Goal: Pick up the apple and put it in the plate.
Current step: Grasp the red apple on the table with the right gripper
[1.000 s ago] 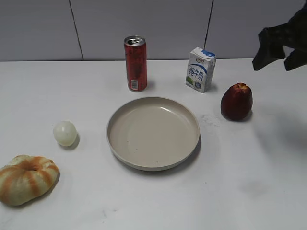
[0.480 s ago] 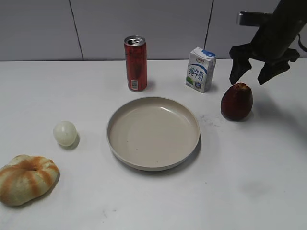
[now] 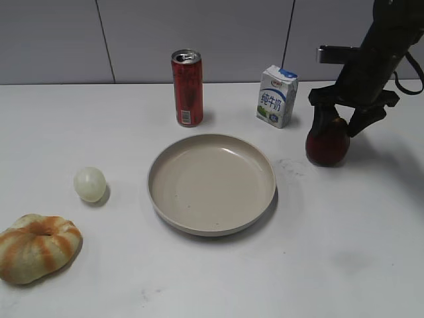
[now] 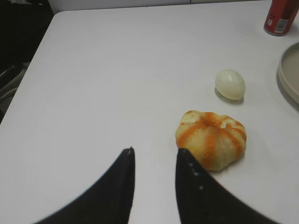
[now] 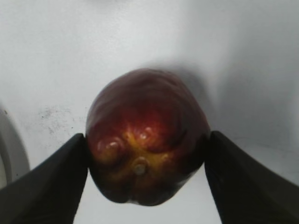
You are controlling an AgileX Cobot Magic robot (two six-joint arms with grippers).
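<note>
The dark red apple [image 3: 326,147] stands on the white table, to the right of the beige plate [image 3: 212,182]. My right gripper [image 3: 338,124] has come down over it from above, one finger on each side. In the right wrist view the apple [image 5: 147,107] fills the gap between the wide-spread fingers of my right gripper [image 5: 147,140], which lie close against its sides. It rests on the table. My left gripper [image 4: 154,151] is open and empty above bare table; it does not show in the exterior view. The plate's rim [image 4: 289,70] shows at the right edge.
A red can [image 3: 187,87] and a milk carton [image 3: 277,96] stand behind the plate. A pale ball [image 3: 89,183] and an orange-striped bun [image 3: 36,246] lie at the left, the bun [image 4: 212,137] just right of my left gripper's fingers.
My right gripper has moved left and down from the upper right, and its fingers now straddle the apple. The apple and the other things have not moved.
</note>
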